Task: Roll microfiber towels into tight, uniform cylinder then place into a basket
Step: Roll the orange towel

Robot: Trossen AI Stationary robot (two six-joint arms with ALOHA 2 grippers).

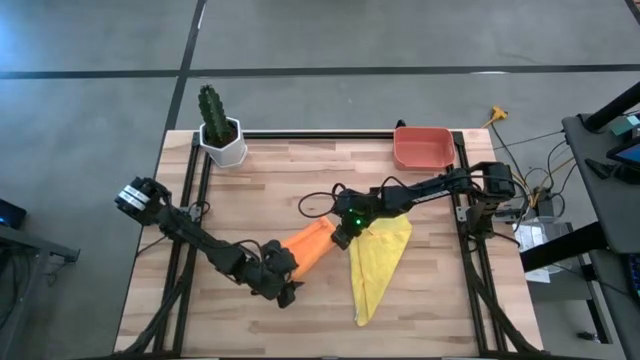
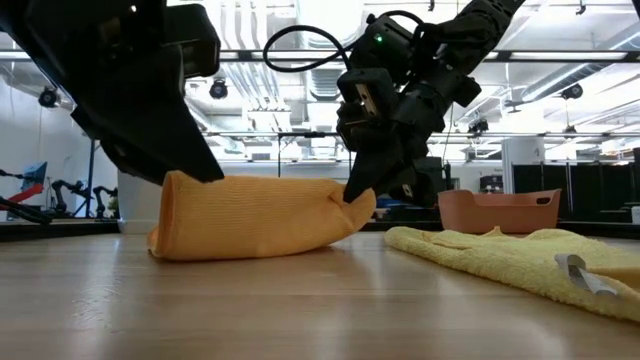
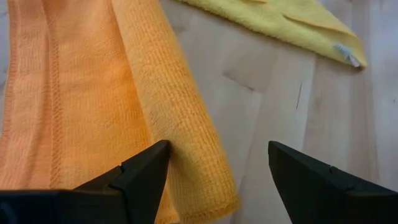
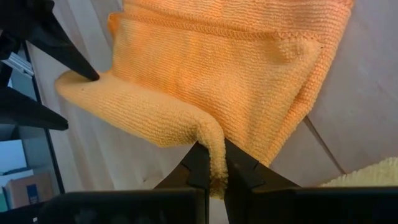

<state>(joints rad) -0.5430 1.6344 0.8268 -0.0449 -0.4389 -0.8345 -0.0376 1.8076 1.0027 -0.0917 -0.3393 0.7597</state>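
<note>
The right gripper (image 4: 211, 163) pinches one end of the half-rolled orange towel (image 1: 310, 246), probably to anchor it for rolling. At the towel's opposite end, the left gripper (image 3: 217, 171) stands partly open over the fold. The yellow towel (image 1: 376, 258) lies just beside the orange one; the basket (image 1: 421, 147) sits well beyond.
</note>
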